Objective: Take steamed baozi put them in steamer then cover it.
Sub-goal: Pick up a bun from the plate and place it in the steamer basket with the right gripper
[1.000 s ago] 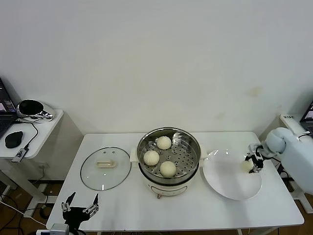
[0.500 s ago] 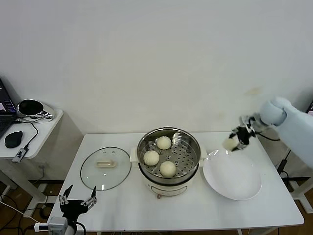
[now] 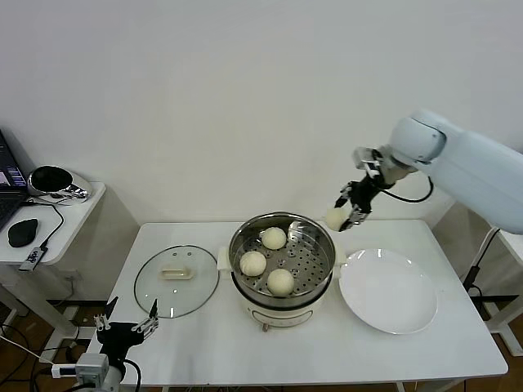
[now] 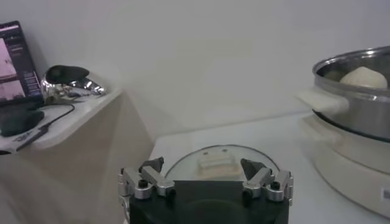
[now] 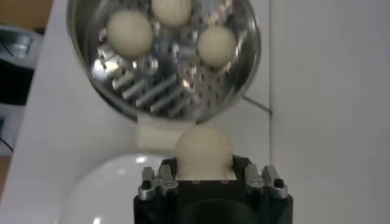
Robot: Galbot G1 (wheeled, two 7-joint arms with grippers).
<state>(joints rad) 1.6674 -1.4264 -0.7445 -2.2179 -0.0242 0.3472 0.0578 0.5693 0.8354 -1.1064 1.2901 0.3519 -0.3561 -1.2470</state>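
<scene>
Presently we find three buns in the steamer; the right hand grips the fourth bun above its far-right rim. The lid lies on the counter, left.

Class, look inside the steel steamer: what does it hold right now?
Inside the steamer, three baozi sit on the perforated tray. What lies beneath the tray is hidden. A fourth baozi is outside, held in the right gripper.
</scene>
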